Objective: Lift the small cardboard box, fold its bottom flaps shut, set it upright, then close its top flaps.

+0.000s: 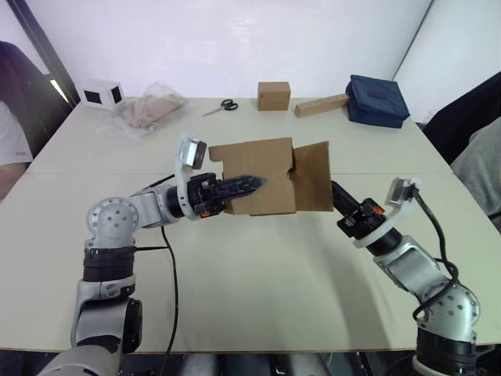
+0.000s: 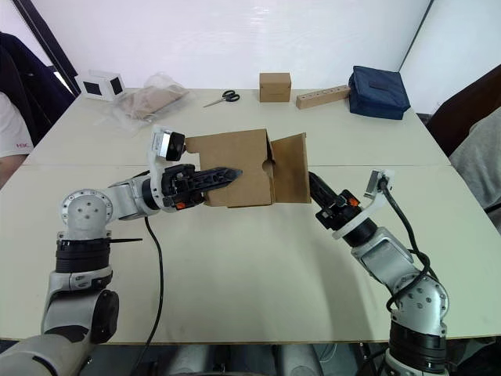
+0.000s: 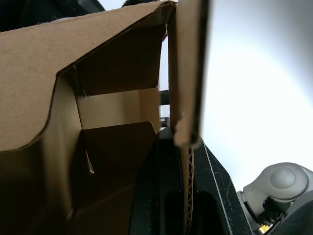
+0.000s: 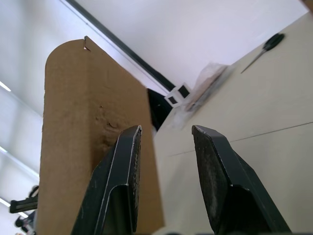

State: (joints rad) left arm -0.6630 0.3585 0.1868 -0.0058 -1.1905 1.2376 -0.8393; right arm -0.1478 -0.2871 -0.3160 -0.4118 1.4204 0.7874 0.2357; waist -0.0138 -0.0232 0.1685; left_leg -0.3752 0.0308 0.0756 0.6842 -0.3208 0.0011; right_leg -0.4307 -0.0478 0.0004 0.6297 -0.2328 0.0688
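The small cardboard box (image 1: 254, 176) is lifted off the tabletop (image 1: 258, 274) at centre frame. The left hand (image 1: 249, 184) pinches one of its walls, one finger outside, the other inside. The two small flaps at the box's right end look already folded in. Right of the box, one flap (image 1: 313, 176) swings outward, its free edge toward the right hand (image 4: 166, 147), which is partly open, one finger against that flap. Bare tabletop lies below; clutter stays along the top of the frame.

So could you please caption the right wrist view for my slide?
Open right gripper beside a flap of the box, scissors on the table beyond.
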